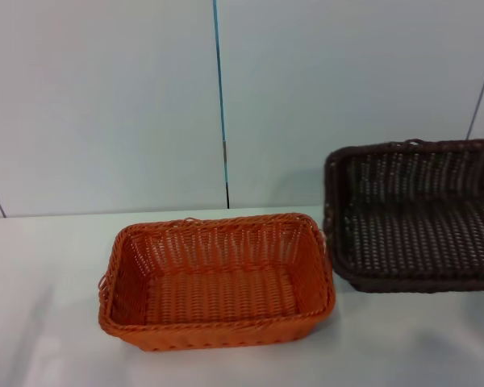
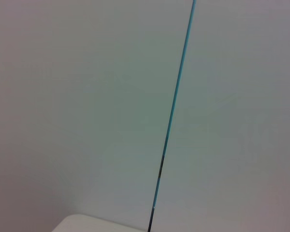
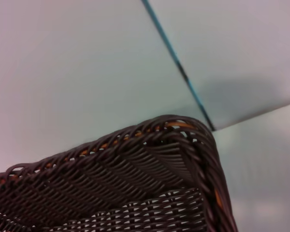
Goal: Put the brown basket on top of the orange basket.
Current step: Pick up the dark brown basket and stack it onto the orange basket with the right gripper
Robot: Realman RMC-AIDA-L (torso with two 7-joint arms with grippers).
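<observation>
The orange basket [image 1: 218, 282] stands upright on the white table [image 1: 48, 306], in the middle of the head view. To its right is the brown basket [image 1: 419, 218], cut off by the picture's right edge. It looks larger than the orange one and is tipped so its inside faces me. Its left rim is just beside the orange basket's right rim. The right wrist view shows a corner of the brown basket's braided rim [image 3: 135, 154] very close up. Neither gripper shows in any view. The left wrist view holds only wall and a table corner.
A pale wall with a thin blue-black seam [image 1: 221, 105] rises right behind the table's far edge. White table surface lies left of and in front of the orange basket.
</observation>
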